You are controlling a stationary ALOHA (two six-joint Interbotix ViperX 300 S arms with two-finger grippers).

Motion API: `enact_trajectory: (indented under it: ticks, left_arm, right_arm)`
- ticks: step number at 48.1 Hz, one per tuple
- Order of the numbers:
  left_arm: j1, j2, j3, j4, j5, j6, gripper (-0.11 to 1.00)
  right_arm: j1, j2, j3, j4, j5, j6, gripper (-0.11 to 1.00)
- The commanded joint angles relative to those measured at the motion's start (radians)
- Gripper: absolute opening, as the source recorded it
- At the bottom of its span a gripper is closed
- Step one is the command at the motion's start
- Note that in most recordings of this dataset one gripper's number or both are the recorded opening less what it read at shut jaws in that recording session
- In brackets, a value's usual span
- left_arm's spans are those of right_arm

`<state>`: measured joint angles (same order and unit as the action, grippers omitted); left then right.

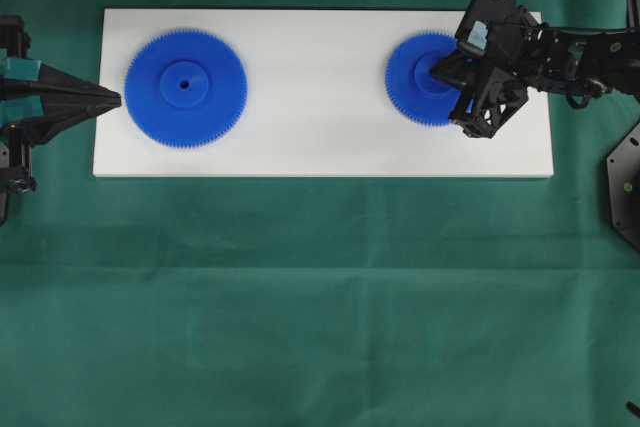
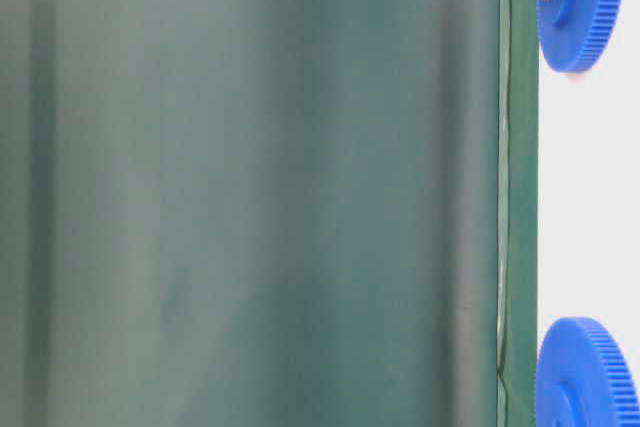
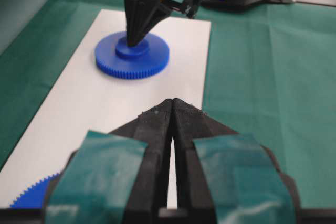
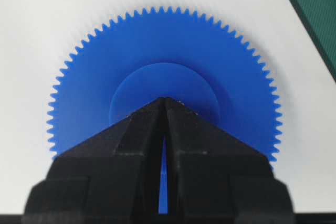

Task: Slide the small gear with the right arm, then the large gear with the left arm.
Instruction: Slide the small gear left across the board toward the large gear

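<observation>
With its closed tips planted on the hub, the right arm's gripper sits over the small gear.
That gear lies at the right end of the white board; the large gear lies well apart at the left end, just ahead of the left gripper, clenched and empty. There are no containers.

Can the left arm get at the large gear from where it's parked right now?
Probably yes. The left gripper, shut, sits at the white board's edge, pointing at the large gear with nothing between them. The right gripper is far off, on the small gear.
</observation>
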<state>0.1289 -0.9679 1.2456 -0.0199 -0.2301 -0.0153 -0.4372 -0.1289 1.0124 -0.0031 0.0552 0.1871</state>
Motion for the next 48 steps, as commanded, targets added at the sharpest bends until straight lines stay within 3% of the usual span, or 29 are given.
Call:
enact_trajectory:
  ticks: [1, 14, 22, 30, 48]
  left_arm:
    - [0.003, 0.005, -0.011, -0.002, -0.005, -0.002, 0.00]
    - [0.003, 0.005, -0.008, -0.003, -0.005, -0.002, 0.00]
    - [0.003, 0.005, -0.006, -0.003, -0.005, -0.002, 0.00]
    - [0.003, 0.005, -0.006, -0.002, -0.005, -0.002, 0.00]
    - [0.003, 0.002, -0.003, -0.003, -0.002, -0.002, 0.00]
  right_arm:
    - [0.000, 0.003, 0.020, 0.000, 0.043, 0.012, 0.50]
    - [0.002, 0.000, 0.023, 0.000, -0.021, 0.017, 0.50]
    - [0.020, 0.066, -0.025, 0.000, -0.089, 0.015, 0.50]
    - [0.063, 0.184, -0.146, -0.003, -0.123, 0.014, 0.50]
    - [0.178, 0.399, -0.505, -0.057, -0.049, 0.014, 0.50]
